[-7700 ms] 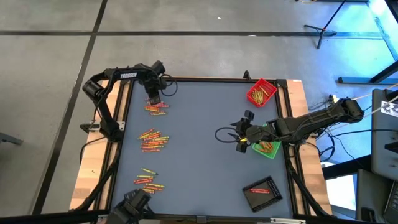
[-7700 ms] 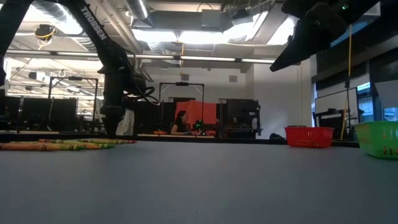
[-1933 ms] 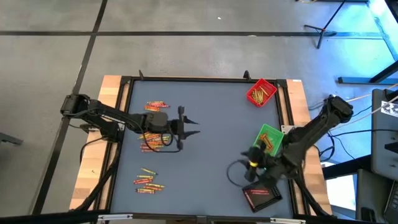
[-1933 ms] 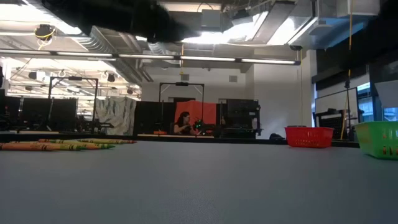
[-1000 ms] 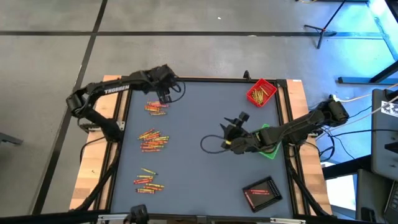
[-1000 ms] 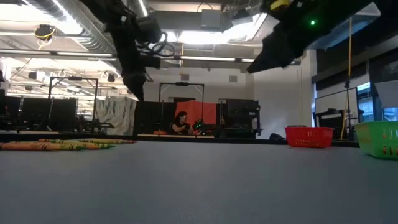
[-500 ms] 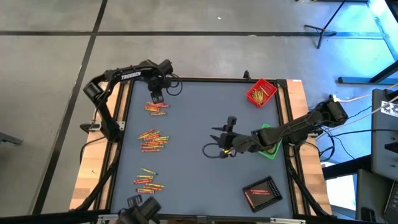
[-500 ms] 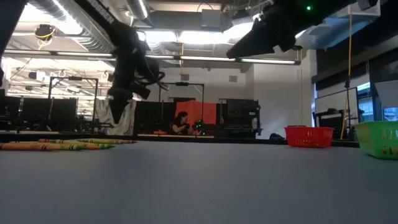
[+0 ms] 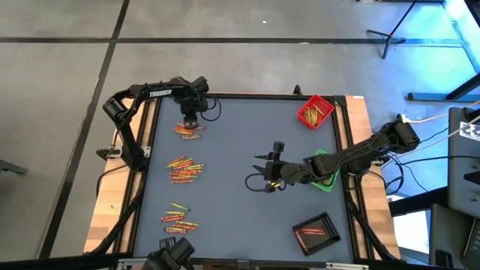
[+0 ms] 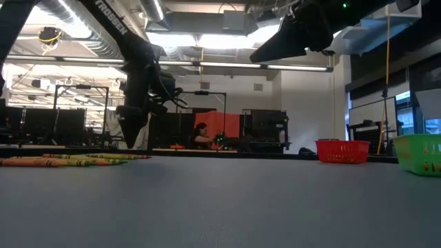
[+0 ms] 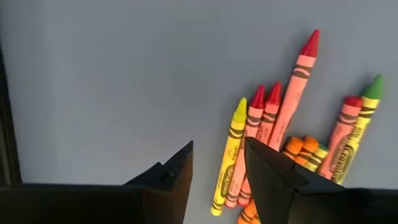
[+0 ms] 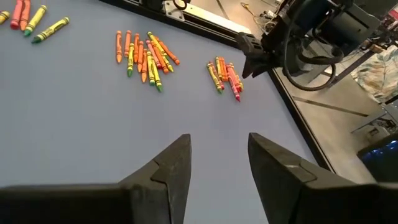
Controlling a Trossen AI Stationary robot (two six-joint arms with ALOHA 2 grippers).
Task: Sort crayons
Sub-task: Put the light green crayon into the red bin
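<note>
Hovering open, left claw (image 11: 217, 171) hides crayons (image 11: 273, 149) — partly.

overhead, table-level and two wrist cameras; both wrist views share the far crayons (image 11: 267, 143).

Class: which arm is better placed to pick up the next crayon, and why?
Left. The left gripper hangs open right above the far crayon pile, while the right gripper, open too, is out over bare mid-table, away from every crayon.
</note>
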